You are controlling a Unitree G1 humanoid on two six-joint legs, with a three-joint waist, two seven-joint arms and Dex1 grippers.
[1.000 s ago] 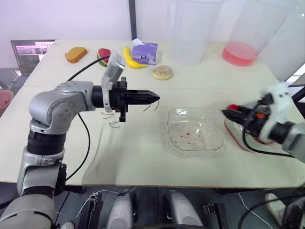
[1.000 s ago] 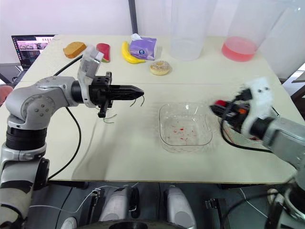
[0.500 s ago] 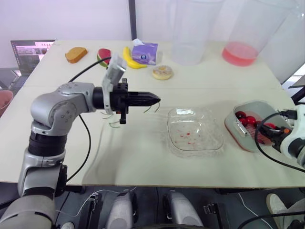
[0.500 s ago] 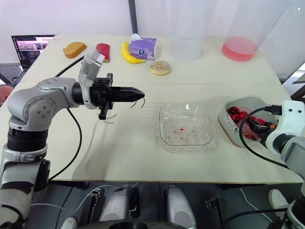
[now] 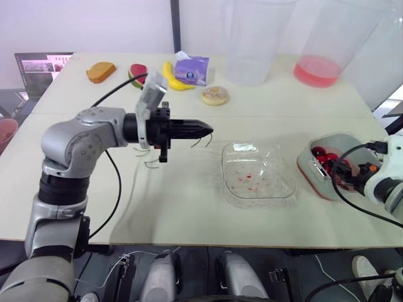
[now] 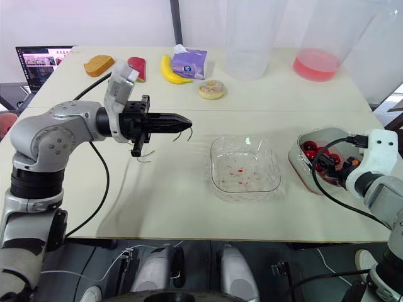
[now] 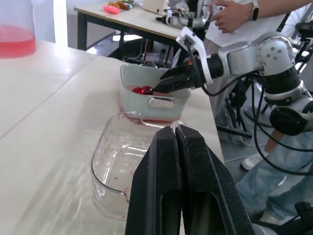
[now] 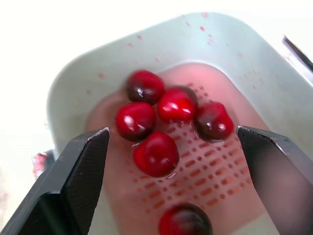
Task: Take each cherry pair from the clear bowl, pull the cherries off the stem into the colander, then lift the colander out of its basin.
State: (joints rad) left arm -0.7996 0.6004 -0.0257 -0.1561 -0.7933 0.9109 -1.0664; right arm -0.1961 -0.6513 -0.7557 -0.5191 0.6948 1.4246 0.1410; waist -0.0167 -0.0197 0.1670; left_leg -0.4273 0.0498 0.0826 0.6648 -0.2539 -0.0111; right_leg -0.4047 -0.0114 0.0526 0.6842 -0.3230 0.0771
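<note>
Across the pale tabletop, as the head camera shows it, the left arm is reaching out level with the left jaws pressed shut. They are hanging above the surface and apparently pinching a thin green stem that is curling down from the tip. A few loose stems are lying under the wrist, so this side looks to be serving as the discard spot. The clear bowl is sitting mid-table, holding no cherry pairs, with red juice specks dotting its floor. Toward the right edge the pale basin is holding the colander, and the right jaws are hovering over it. From the left wrist camera, the two black fingers are meeting with no gap and a sliver of stem is showing at their tip. Bowl and basin are lining up beyond them, and a person's hand is showing in the background. From the right wrist camera, the right jaws are spread wide and gripping nothing. They are straddling the cherries resting in the pink colander, having just opened to let the pulled cherries go.
</note>
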